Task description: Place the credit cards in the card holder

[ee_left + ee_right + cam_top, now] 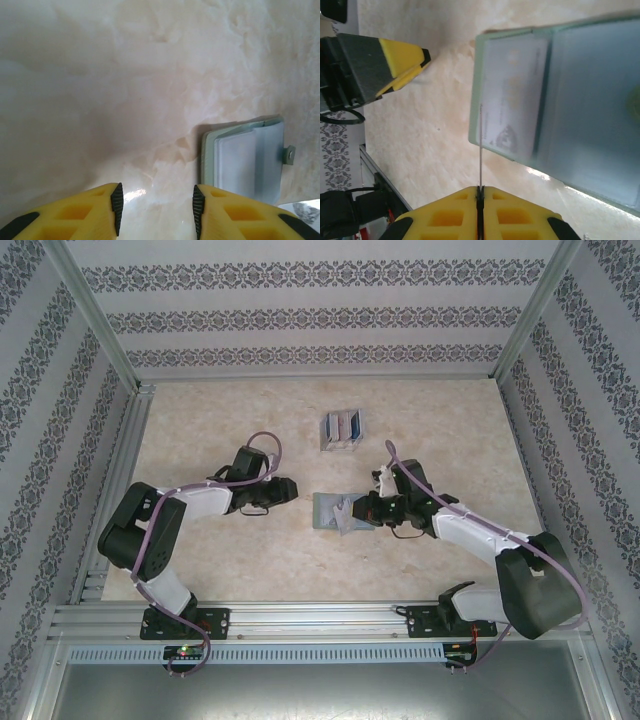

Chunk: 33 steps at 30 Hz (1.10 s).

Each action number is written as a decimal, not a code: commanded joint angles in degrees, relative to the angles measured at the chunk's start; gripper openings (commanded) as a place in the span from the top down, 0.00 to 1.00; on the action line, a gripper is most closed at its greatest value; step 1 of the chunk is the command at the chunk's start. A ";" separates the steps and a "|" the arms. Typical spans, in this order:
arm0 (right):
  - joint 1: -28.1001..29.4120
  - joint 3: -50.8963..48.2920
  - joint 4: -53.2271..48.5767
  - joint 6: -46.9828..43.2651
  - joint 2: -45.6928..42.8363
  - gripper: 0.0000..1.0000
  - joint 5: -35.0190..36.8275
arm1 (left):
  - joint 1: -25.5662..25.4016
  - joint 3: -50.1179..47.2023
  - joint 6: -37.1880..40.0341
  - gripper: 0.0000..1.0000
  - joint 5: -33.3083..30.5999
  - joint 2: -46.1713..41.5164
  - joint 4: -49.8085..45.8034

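Observation:
The card holder lies open on the table, a grey-green wallet with a white card in its left pocket. My right gripper is shut on one thin credit card, seen edge-on, whose far edge reaches the holder's left panel. From above, that gripper sits over the holder's right side. The remaining credit cards stand bundled further back. My left gripper is open with nothing between its fingers. It hovers low just left of the holder and is also seen from above.
The left gripper's yellow fingertips show beyond the holder's left edge in the right wrist view. Patterned walls and metal rails enclose the table. Bare marbled tabletop spreads to the back left.

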 commanded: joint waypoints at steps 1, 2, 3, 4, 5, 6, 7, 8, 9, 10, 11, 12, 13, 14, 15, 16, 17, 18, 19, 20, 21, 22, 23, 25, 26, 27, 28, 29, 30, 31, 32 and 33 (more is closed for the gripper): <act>0.77 -1.62 6.10 1.72 0.34 0.90 2.08 | -0.40 -0.98 0.31 0.57 0.68 -1.47 -0.41; 0.76 -1.88 6.30 1.62 0.52 0.90 2.85 | -0.44 -0.90 0.11 0.58 1.26 -1.31 -0.10; 0.78 -2.08 6.28 1.44 0.65 0.89 3.73 | -0.48 -0.94 -0.14 0.58 1.79 -1.15 0.16; 0.69 -2.25 6.42 1.38 0.80 0.90 4.35 | -0.57 -0.96 -0.29 0.59 2.14 -1.06 0.45; 0.56 -2.43 6.88 1.58 0.93 0.90 4.73 | -0.76 -0.96 -0.40 0.59 2.35 -0.98 0.60; 0.46 -2.62 7.39 1.81 1.11 0.90 4.79 | -0.84 -0.91 -0.56 0.60 2.40 -0.93 0.67; 0.35 -2.65 7.53 1.83 1.27 0.90 4.85 | -0.92 -0.81 -0.75 0.60 2.44 -0.84 0.84; 0.12 -2.65 7.46 1.94 1.55 0.90 5.00 | -1.01 -0.60 -1.04 0.60 2.78 -0.51 1.24; -0.22 -2.69 7.31 2.20 1.82 0.90 5.21 | -1.27 -0.30 -1.40 0.60 3.37 -0.28 1.44; -0.72 -2.73 7.20 2.52 2.19 0.90 5.50 | -1.63 0.01 -1.55 0.61 3.73 0.06 1.55; -1.33 -2.96 7.02 3.26 2.67 0.90 5.70 | -2.07 0.33 -1.55 0.61 3.98 0.36 1.55; -2.13 -3.30 7.69 3.77 3.25 0.90 5.16 | -2.55 0.64 -1.57 0.61 3.98 0.56 1.51; -2.82 -3.60 8.72 4.12 3.71 0.90 4.17 | -2.98 0.87 -1.57 0.61 3.90 0.80 1.48; -3.28 -3.91 9.72 4.57 4.05 0.90 3.38 | -3.40 1.11 -1.57 0.62 3.90 1.13 1.42; -3.44 -3.92 9.99 4.70 4.17 0.90 3.14 | -3.68 1.35 -1.72 0.62 3.90 1.47 1.42; -3.44 -3.76 10.04 4.65 4.11 0.90 3.20 | -3.90 1.43 -1.92 0.63 3.81 1.63 1.59; -3.41 -3.63 10.01 4.68 4.11 0.90 3.05 | -4.19 1.40 -2.30 0.64 3.68 1.62 2.01; -3.44 -3.45 9.95 4.58 4.17 0.90 2.90 | -4.43 1.27 -2.66 0.64 3.57 1.62 2.40; -3.44 -3.22 9.91 4.42 4.18 0.90 2.71 | -4.61 1.26 -2.90 0.64 3.54 1.69 2.74; -3.47 -3.10 9.91 4.23 4.25 0.90 2.50 | -4.85 1.37 -3.19 0.64 3.61 1.86 3.09; -3.44 -3.01 10.08 4.17 4.29 0.90 2.35 | -5.19 1.61 -3.34 0.64 3.63 2.13 3.14; -3.44 -3.05 10.23 4.10 4.36 0.90 2.25 | -5.43 2.00 -3.47 0.65 3.71 2.52 3.13; -3.45 -3.09 10.35 3.87 4.23 0.90 2.31 | -5.74 2.45 -3.47 0.65 3.85 2.96 3.05; -3.58 -3.18 10.26 3.62 4.37 0.90 2.72 | -6.31 2.99 -3.71 0.66 3.83 3.58 2.96; -3.66 -3.18 10.48 3.52 4.54 0.90 2.48 | -6.60 3.09 -3.86 0.66 3.68 3.84 3.09; -3.62 -3.18 10.82 3.35 4.79 0.90 2.24 | -6.87 3.35 -3.85 0.66 3.65 4.19 2.98; -3.62 -3.17 11.02 3.28 5.05 0.90 2.15 | -7.11 3.57 -3.86 0.66 3.63 4.53 2.87; -3.57 -3.17 11.31 3.36 5.52 0.90 2.06 | -7.20 3.74 -4.11 0.66 3.68 4.97 2.96; -3.61 -3.18 11.68 3.36 5.90 0.90 1.96 | -7.27 4.07 -4.44 0.66 3.86 5.36 3.13; -3.62 -3.09 12.11 3.47 6.26 0.90 1.69 | -7.38 4.24 -4.56 0.66 4.08 5.63 3.41; -3.62 -3.01 12.70 3.59 6.66 0.90 1.22 | -7.63 4.37 -4.78 0.67 4.27 5.88 3.69; -3.62 -2.85 13.11 3.50 6.99 0.90 0.79 | -7.76 4.45 -4.74 0.67 4.10 6.05 3.66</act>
